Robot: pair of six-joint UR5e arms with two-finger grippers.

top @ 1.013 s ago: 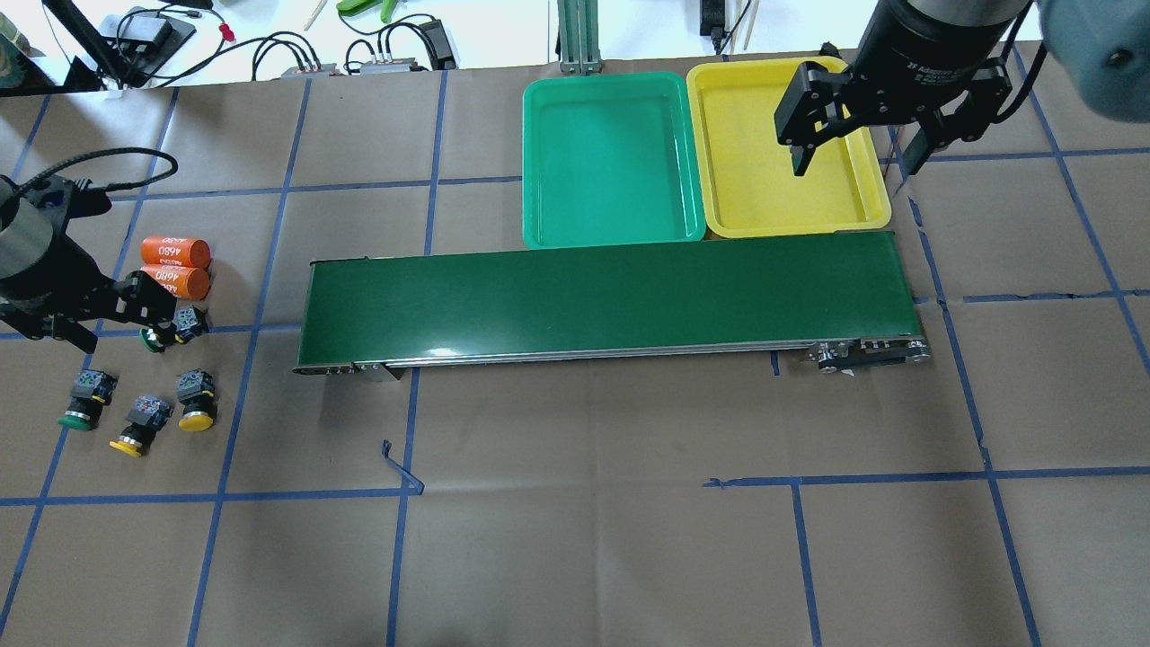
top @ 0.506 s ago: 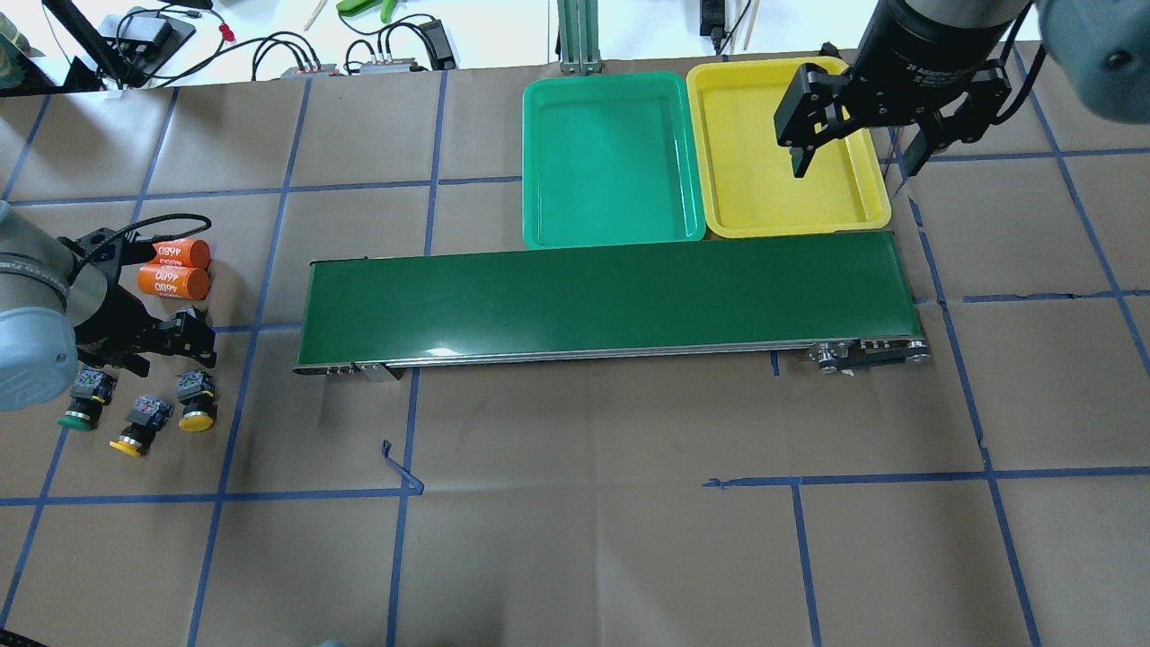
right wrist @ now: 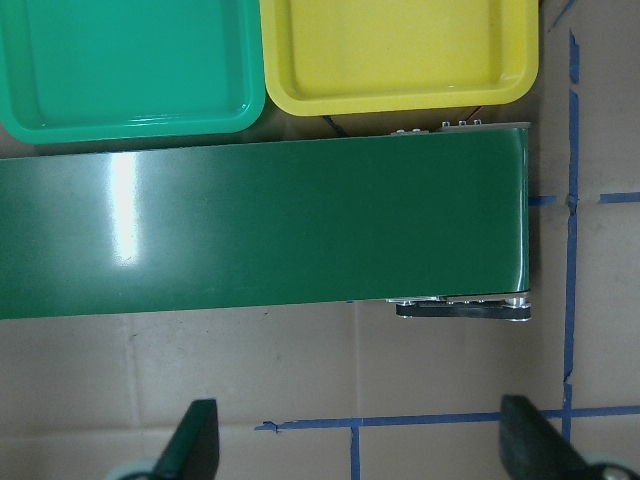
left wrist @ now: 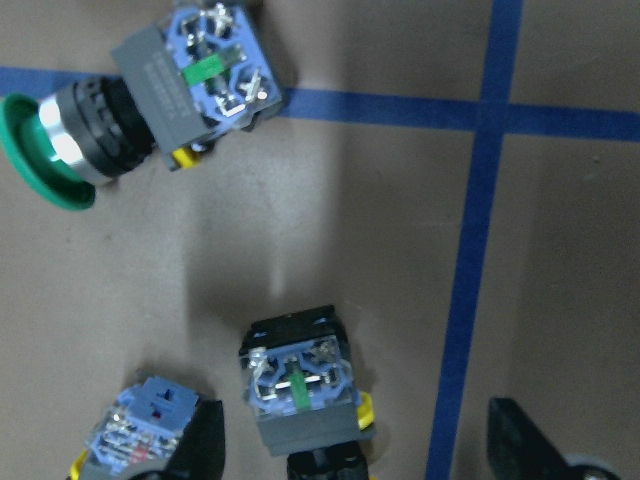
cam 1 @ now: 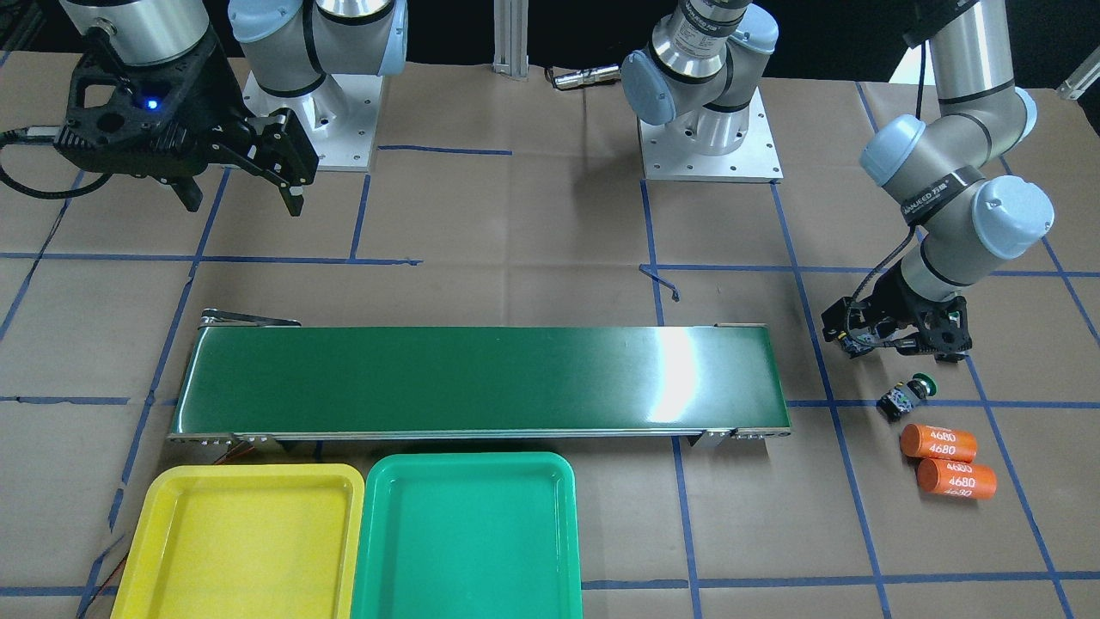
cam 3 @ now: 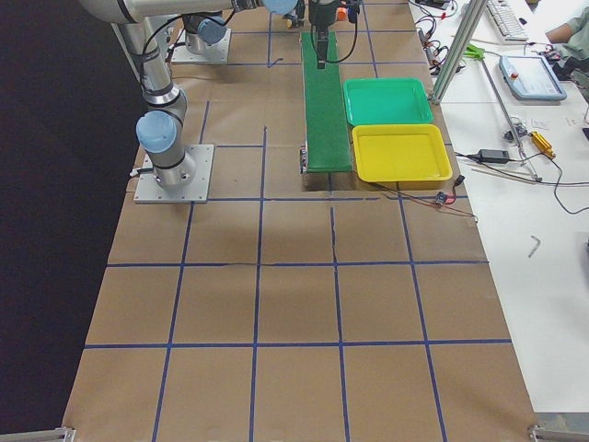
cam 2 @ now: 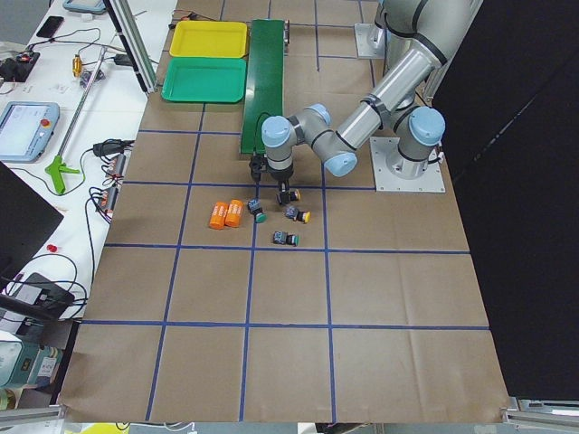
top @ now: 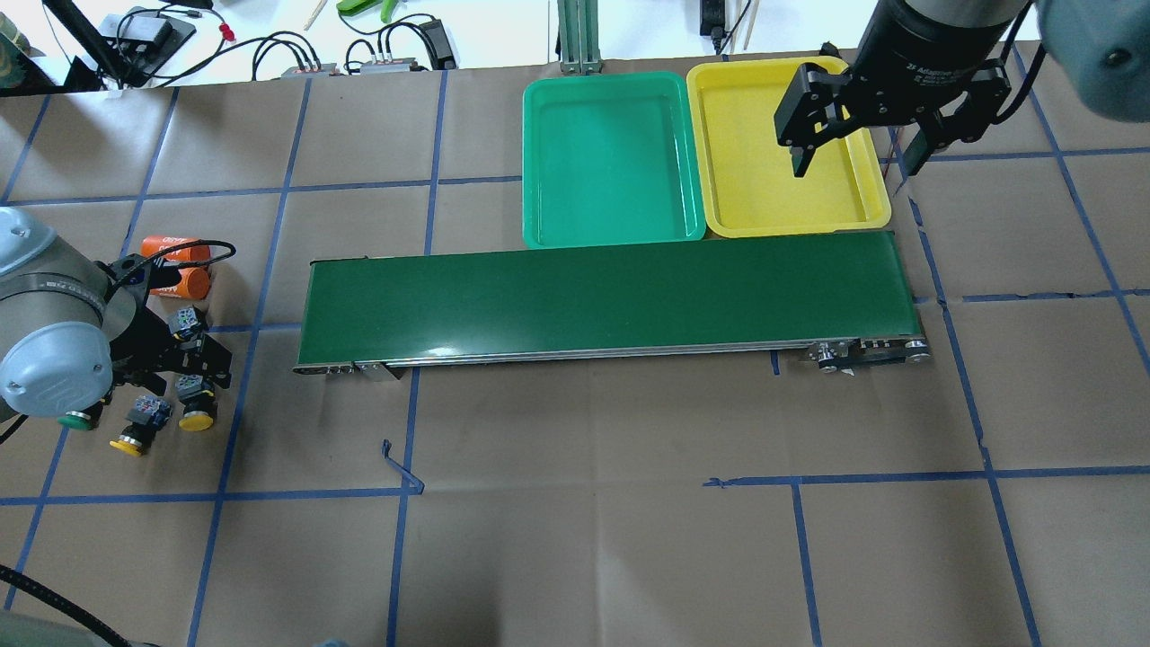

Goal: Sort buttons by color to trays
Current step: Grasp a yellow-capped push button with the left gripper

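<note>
My left gripper (top: pixel 199 370) is open and hovers low over a yellow button (top: pixel 196 406). In the left wrist view the gripper (left wrist: pixel 360 450) straddles that button's grey block (left wrist: pixel 300 385). A second yellow button (top: pixel 135 424) lies just to its left. One green button (left wrist: pixel 150 100) lies beside the orange cylinders, and another green button (top: pixel 76 419) is half hidden under the arm. My right gripper (top: pixel 852 163) is open and empty above the right rim of the yellow tray (top: pixel 764 184). The green tray (top: pixel 611 157) stands beside the yellow tray. Both trays hold nothing.
A long dark-green conveyor belt (top: pixel 611 296) runs across the table's middle, in front of the trays. Two orange "4680" cylinders (cam 1: pixel 938 443) lie close by the buttons. Cables and tools lie beyond the table's far edge (top: pixel 269 45).
My left arm has come down almost straight, over the yellow button. The green button by the cylinders stays on the table. The right arm has not moved.
</note>
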